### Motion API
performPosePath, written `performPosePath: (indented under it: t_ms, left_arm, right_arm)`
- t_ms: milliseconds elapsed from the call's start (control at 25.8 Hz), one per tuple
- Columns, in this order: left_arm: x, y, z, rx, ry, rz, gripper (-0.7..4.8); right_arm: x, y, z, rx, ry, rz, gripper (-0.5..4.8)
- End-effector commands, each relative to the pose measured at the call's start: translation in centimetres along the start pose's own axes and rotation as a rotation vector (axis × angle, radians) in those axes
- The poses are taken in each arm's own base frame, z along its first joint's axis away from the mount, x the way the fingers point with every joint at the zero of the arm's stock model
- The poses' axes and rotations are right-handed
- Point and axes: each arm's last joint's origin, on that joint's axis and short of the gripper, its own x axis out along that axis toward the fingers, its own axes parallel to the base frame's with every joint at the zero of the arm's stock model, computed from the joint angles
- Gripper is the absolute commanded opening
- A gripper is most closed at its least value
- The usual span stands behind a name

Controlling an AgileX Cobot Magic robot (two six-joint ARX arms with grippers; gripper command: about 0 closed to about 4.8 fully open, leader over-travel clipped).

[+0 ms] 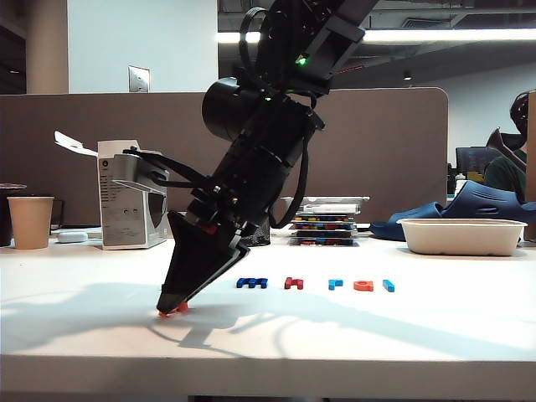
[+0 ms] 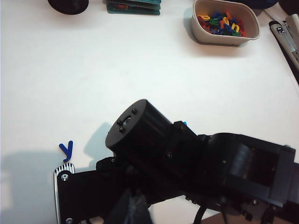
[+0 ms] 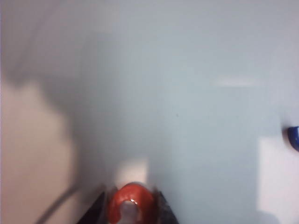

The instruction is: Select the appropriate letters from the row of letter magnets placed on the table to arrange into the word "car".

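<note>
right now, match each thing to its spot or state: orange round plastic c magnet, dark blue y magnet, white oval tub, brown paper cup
1 orange round plastic "c" magnet
2 dark blue plastic "y" magnet
3 white oval tub
4 brown paper cup

A far left on the white table, exterior view
B beside the right gripper
C holds loose coloured letters
D at the tabletop, between the jaws of the right gripper

Pairs: 1-D, 2-B, 3-C, 4-A
</note>
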Motion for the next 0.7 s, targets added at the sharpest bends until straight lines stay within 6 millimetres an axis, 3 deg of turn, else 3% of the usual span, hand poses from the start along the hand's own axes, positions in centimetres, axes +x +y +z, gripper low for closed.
performPosePath:
  t_ms: [39,696]
  left_arm:
    - [-0.2,-0.1,0.2,0.003,-0.015,-0.005,-0.06]
    - [-0.2,-0.1,0.2,0.003,-0.015,-0.005,-0.06]
  right_arm:
    - [1.0,0.1,-1.3,0.034,0.105,-0.016,1.79]
    - [-1.0,0.2,-0.5,0.013,0.082,-0.093,1.82]
